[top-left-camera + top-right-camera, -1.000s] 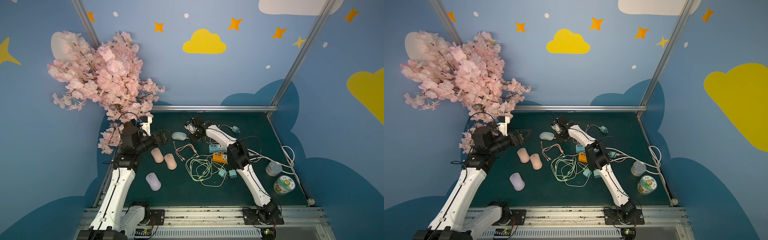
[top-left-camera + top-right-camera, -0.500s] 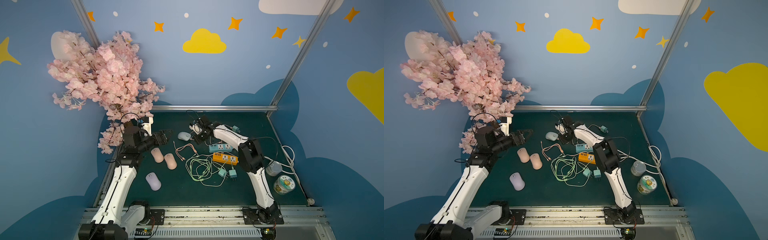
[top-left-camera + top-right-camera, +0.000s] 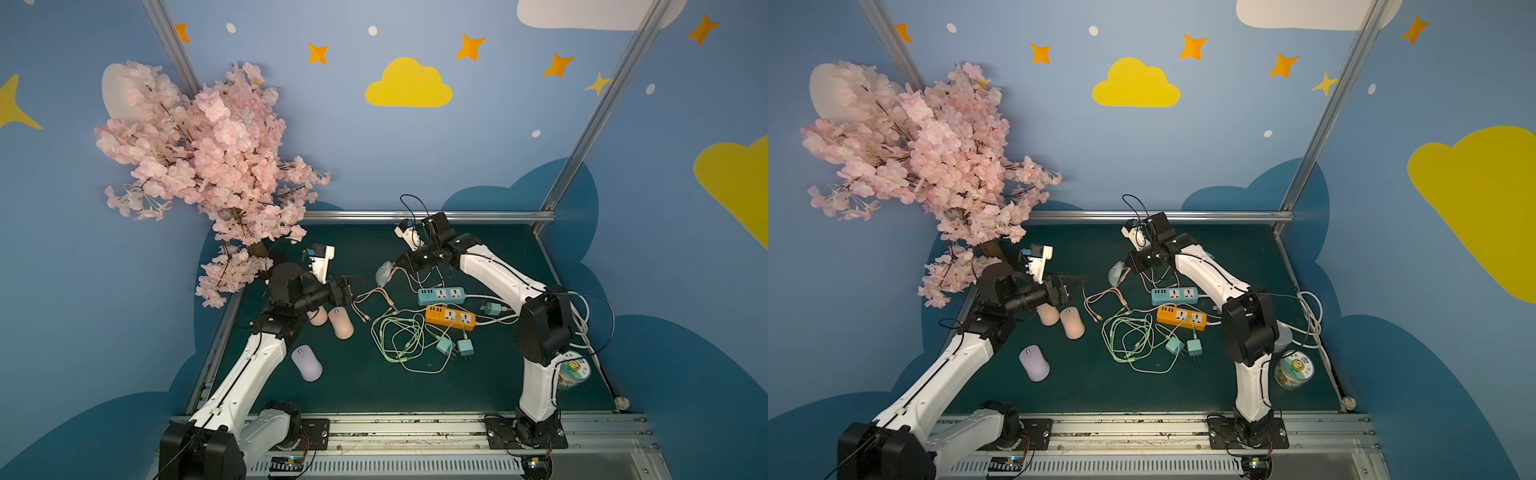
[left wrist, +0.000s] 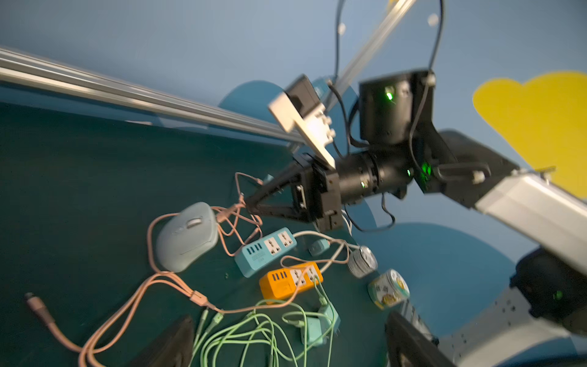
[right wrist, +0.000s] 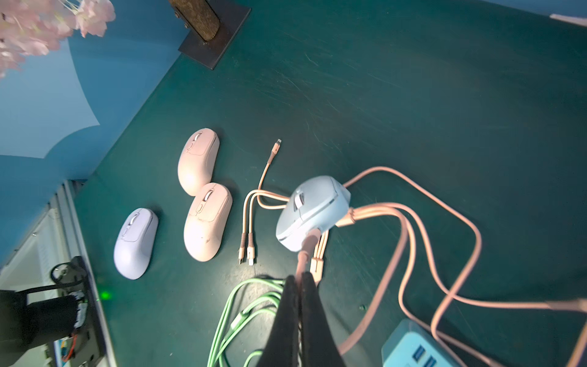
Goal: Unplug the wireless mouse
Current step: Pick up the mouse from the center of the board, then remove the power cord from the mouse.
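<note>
While I watch from my remote station, the wireless mouse (image 3: 384,272) shows as a pale blue-grey rounded shell with a scroll wheel between its two buttons. It sits toward the back middle of the green counter (image 3: 374,386). The blue power strip (image 3: 441,295) is near it, and the two pink mice (image 3: 340,322) and the lilac mouse (image 3: 306,362) lie well apart from it.

A pink cable (image 5: 303,254) is plugged into the end of the mouse nearest my right arm, and other pink strands loop beside the shell. My right fingers (image 5: 309,317) are pressed together on that cable just behind the plug, and I can see no gap between them. They touch the cable only and stay just clear of the mouse.

My left fingers (image 4: 171,343) are spread wide and hold nothing. They hover above the counter near the pink mice, pointing toward the blue-grey mouse.
</note>
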